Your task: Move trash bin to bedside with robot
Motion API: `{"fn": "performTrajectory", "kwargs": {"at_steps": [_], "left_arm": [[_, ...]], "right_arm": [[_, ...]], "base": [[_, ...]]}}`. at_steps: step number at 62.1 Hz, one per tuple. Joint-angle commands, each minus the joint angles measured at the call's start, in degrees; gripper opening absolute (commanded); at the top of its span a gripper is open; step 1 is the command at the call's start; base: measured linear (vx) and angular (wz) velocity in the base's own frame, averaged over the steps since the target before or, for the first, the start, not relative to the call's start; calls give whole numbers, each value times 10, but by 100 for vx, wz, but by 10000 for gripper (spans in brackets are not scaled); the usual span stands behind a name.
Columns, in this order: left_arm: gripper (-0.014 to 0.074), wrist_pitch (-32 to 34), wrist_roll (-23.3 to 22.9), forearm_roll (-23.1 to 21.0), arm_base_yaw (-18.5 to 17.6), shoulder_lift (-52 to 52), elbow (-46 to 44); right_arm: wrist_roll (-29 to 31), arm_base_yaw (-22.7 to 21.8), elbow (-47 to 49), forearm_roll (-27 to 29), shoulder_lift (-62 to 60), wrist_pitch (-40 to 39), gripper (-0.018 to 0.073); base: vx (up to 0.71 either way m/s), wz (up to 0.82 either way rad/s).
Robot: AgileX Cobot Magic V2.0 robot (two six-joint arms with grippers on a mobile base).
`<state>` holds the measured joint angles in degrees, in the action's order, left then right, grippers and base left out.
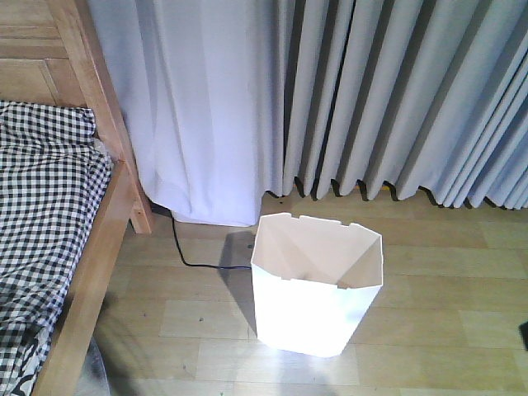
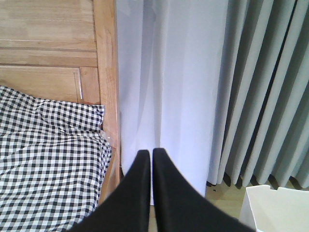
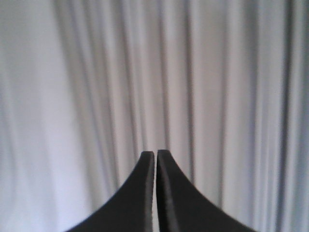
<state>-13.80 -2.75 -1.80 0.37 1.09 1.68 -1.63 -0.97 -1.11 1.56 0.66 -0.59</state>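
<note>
The white trash bin [image 1: 316, 285] stands upright and empty on the wooden floor, in front of the curtains and to the right of the bed. Its corner shows at the bottom right of the left wrist view [image 2: 277, 210]. The bed [image 1: 91, 264] with a light-brown wooden frame and black-and-white checked bedding [image 1: 41, 214] fills the left side; it also shows in the left wrist view [image 2: 107, 72]. My left gripper [image 2: 151, 153] is shut and empty, raised, pointing at the white curtain beside the headboard. My right gripper [image 3: 155, 154] is shut and empty, facing the curtains. Neither touches the bin.
Grey-white pleated curtains [image 1: 371, 91] hang to the floor along the back. A black cable [image 1: 194, 260] runs on the floor from under the curtain toward the bin. The wooden headboard post [image 1: 103, 107] stands between bed and curtain.
</note>
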Motion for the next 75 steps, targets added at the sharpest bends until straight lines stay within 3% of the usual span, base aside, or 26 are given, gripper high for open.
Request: {"fn": "performTrajectory", "kwargs": {"at_steps": [1,16,75], "left_arm": [[-6,40,-5,-2,-1,6,17],[-6,40,-5,-2,-1,6,17],[-6,40,-5,-2,-1,6,17]], "right_arm": [[-34,14,-16,-44,-16,-62,-11],[-44,14,-16,-66,-21,-37,-11],[-44,18,-16,-66,-21,-16,-11]], "base": [[0,0],[0,0],[0,0]]}}
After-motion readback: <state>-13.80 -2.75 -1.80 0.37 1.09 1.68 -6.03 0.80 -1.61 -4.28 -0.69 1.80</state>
